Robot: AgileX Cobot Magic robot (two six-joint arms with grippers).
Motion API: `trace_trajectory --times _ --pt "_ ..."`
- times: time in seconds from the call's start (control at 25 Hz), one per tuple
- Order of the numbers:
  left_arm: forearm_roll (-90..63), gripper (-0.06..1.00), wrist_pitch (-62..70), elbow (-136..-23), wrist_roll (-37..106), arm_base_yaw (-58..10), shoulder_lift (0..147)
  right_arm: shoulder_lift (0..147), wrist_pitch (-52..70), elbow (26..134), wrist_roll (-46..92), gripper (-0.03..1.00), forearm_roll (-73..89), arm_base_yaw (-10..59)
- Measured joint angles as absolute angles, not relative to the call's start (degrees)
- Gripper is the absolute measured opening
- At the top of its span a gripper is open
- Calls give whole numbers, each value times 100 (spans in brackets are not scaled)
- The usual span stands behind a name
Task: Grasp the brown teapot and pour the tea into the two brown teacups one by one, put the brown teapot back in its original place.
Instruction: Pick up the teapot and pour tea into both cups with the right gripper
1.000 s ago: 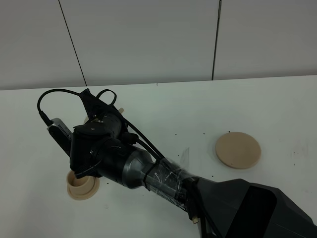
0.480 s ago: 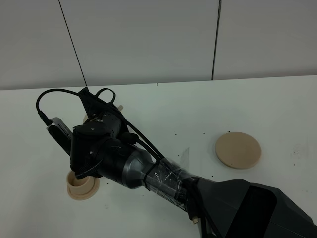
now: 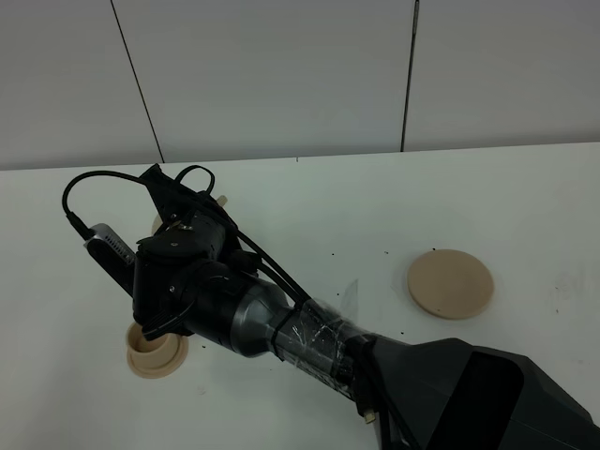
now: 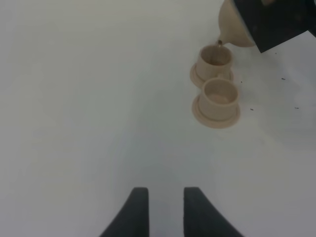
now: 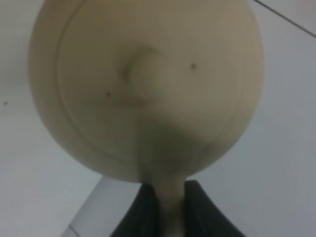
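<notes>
The brown teapot [image 5: 148, 84] fills the right wrist view, lid and knob toward the camera. My right gripper [image 5: 168, 210] is shut on its handle. In the left wrist view the teapot [image 4: 237, 27] is tilted, with its spout right over the farther teacup [image 4: 215, 57]. The nearer teacup [image 4: 219, 94] stands beside it; each cup sits on its saucer. In the high view my right arm [image 3: 234, 309] reaches across and hides the teapot and one cup; the other cup [image 3: 150, 349] shows below it. The round tan disc [image 3: 450, 283] lies bare at the right. My left gripper [image 4: 165, 210] is open and empty, well short of the cups.
A white table [image 3: 375, 206] runs to a white panelled wall [image 3: 281, 75]. My right arm's black base [image 3: 469, 394] fills the front right of the high view. Small dark specks [image 3: 386, 253] dot the table.
My right gripper with the teapot has shifted slightly to the left over the cups. The cups, the disc and my left gripper have not moved.
</notes>
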State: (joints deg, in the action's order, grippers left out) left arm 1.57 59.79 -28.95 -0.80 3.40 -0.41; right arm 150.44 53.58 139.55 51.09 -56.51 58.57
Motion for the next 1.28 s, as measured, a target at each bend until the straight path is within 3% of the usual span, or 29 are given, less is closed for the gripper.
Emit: trace_trajectory --times 1.28 --pt "157 24 5979 -2895 -74 340 -41 15044 5320 13955 5141 9 -5857 5857"
